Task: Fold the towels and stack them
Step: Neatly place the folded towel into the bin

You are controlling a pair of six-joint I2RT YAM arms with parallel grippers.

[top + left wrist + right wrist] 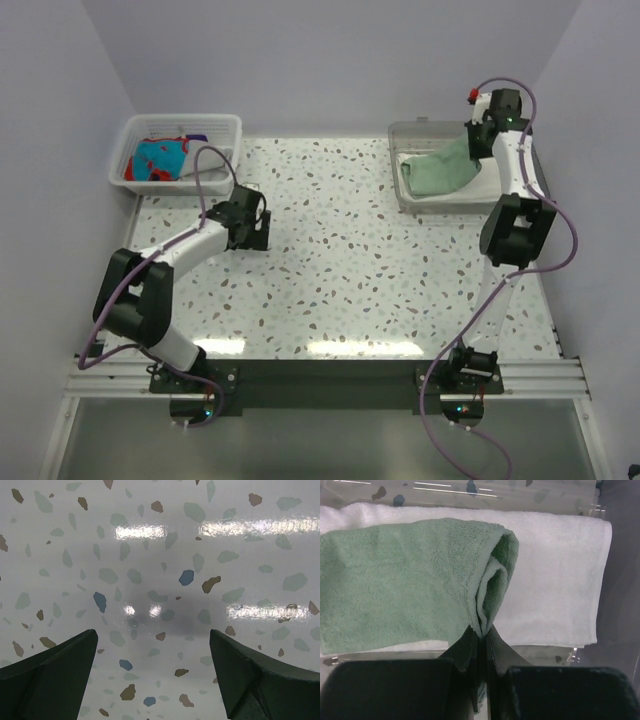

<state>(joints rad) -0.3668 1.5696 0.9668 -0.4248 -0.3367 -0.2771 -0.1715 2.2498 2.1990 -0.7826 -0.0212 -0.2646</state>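
Observation:
A pale mint green towel (438,172) lies folded on a white towel (482,188) inside the clear tray (398,190) at the back right. My right gripper (478,148) is shut on the right end of the green towel (420,585), pinching a bunched fold; the gripper (482,636) hangs over the white towel (555,580). The turquoise-and-red towel (160,158) and a bit of dark purple towel (197,138) lie in the white basket (225,122) at the back left. My left gripper (257,232) is open and empty (154,672) over bare table. A grey towel shows in the white basket.
The speckled table (340,270) spreads between the basket and the tray. Walls close in at the back and both sides. The tray's near wall (395,655) lies just below the right gripper's fingers.

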